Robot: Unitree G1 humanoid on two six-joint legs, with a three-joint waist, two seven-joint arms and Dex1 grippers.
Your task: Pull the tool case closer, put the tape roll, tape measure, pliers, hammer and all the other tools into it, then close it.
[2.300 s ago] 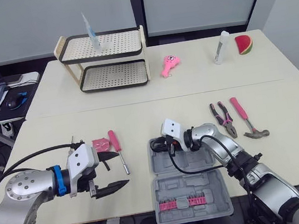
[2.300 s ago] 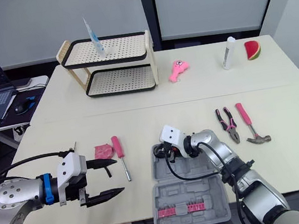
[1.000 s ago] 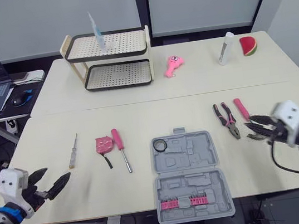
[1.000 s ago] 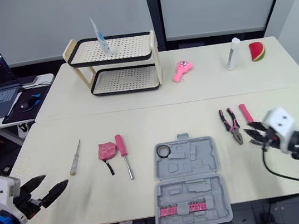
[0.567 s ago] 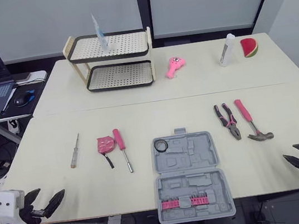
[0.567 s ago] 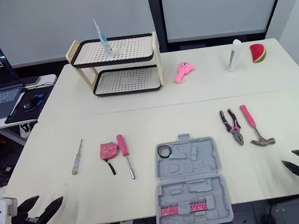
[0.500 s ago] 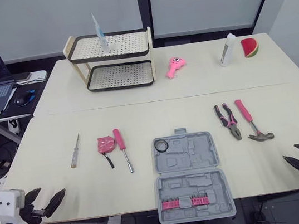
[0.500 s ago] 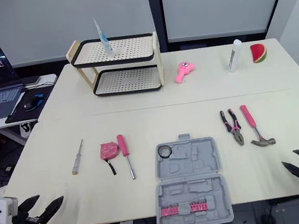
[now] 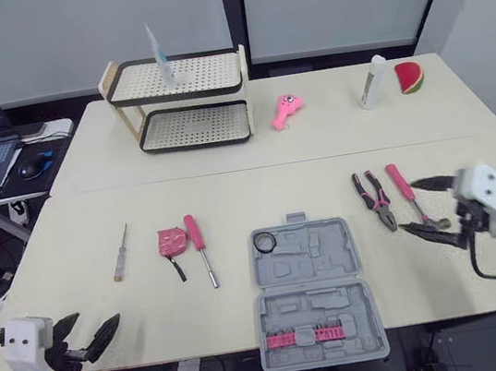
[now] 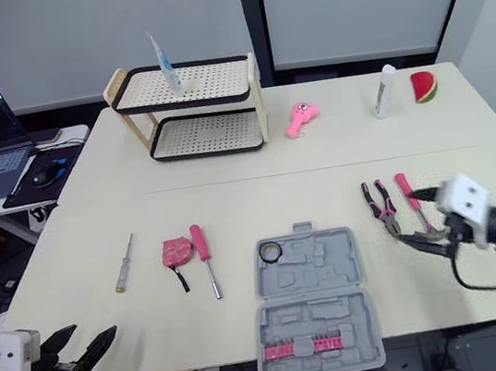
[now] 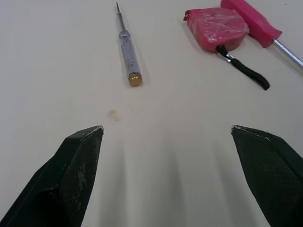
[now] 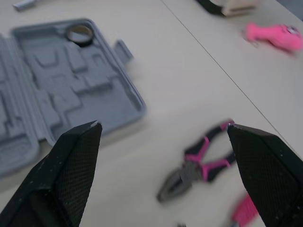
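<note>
R gripper [image 9: 414, 205] has moved in from the table [image 9: 230, 188] edge to the right of the tool case [image 9: 315, 292], & its fingers are now spread wide around the hammer [image 9: 397, 182] head end, w/ the pliers [image 9: 372, 200] btwn hammer & case. L gripper [image 9: 87, 329] stays low at the near edge, far left of the case, fingers spread too, holding nothing. Case still lies open w/ the tape roll [image 9: 266, 241] in its far left corner; tape measure [image 9: 171, 242], pink screwdriver [image 9: 197, 244] & thin screwdriver [image 9: 121, 252] lie left of the case.
</note>
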